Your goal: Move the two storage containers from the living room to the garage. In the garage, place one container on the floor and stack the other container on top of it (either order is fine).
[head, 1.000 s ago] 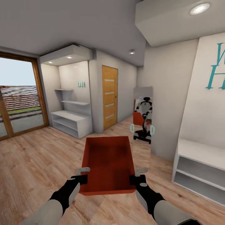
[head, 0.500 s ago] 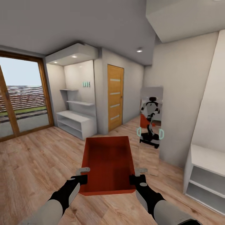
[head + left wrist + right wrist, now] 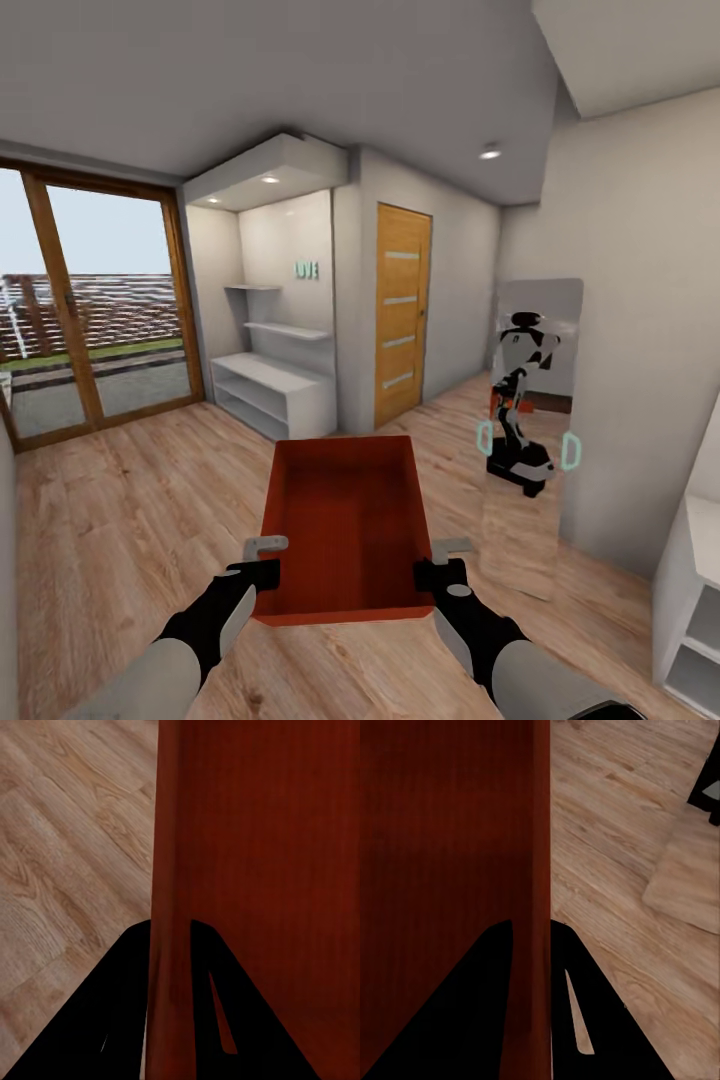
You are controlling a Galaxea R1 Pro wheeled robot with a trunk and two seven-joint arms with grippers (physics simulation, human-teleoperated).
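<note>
orange-red open rectangular storage container (image 3: 345, 530) held above light wood plank floor (image 3: 110, 520), left end effector (image 3: 262, 560) and right end effector (image 3: 437, 562) each pinching one side wall

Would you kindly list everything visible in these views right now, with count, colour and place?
storage container: one, orange-red, held in front of the robot above the wood floor.
wood floor: one, light plank, throughout the room.
door: one, wooden, shut, straight ahead.
glass doors: wood-framed, at left.
shelf unit: one, white, in the alcove.
mirror: one, against the right wall, reflecting the robot.
left end effector: one, black, clamped on the container's left wall.
right end effector: one, black, clamped on its right wall.
</note>
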